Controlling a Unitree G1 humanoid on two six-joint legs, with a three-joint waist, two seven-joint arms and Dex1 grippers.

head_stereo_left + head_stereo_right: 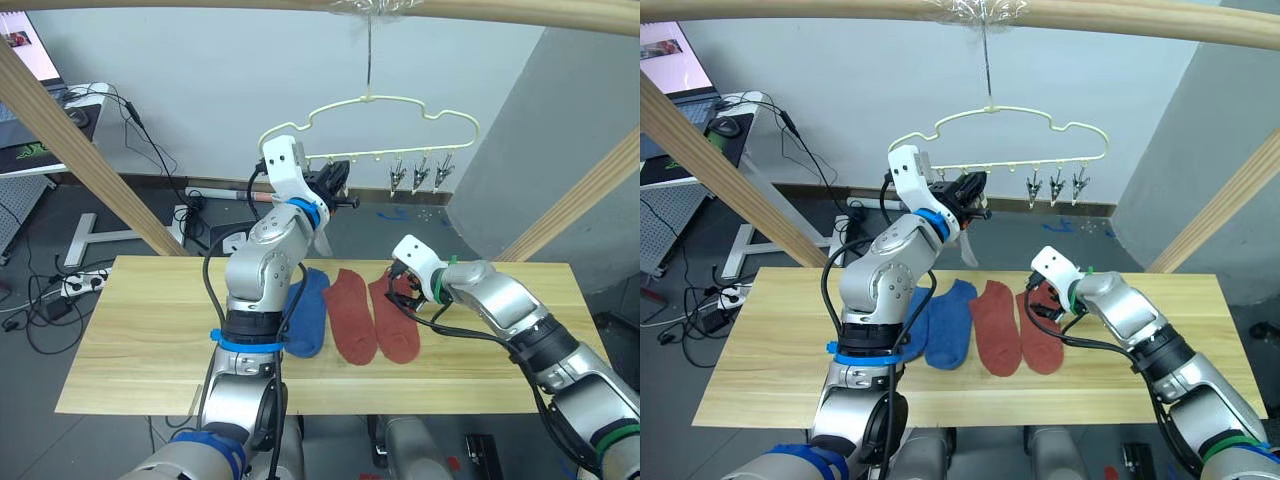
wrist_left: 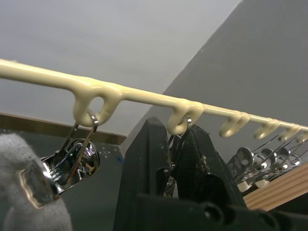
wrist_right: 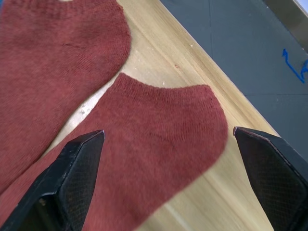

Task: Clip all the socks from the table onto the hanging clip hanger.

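Observation:
The pale-yellow clip hanger (image 1: 370,100) hangs from the top pole, with free metal clips (image 1: 420,175) at its right end. My left gripper (image 1: 340,185) is raised to the hanger's rail and is shut on one clip (image 2: 175,156). Beside it a light grey sock (image 2: 24,192) hangs from the neighbouring clip (image 2: 72,163). On the table (image 1: 140,350) lie two blue socks (image 1: 950,325) and two rust-red socks (image 1: 352,315). My right gripper (image 3: 173,178) hovers open just above the right-hand red sock (image 3: 163,130), one finger to each side of its cuff end.
Thick wooden poles frame the scene: one across the top (image 1: 500,8), slanted ones at the left (image 1: 90,160) and right (image 1: 580,200). A desk with a screen (image 1: 40,90) and floor cables (image 1: 50,300) lie behind the table on the left.

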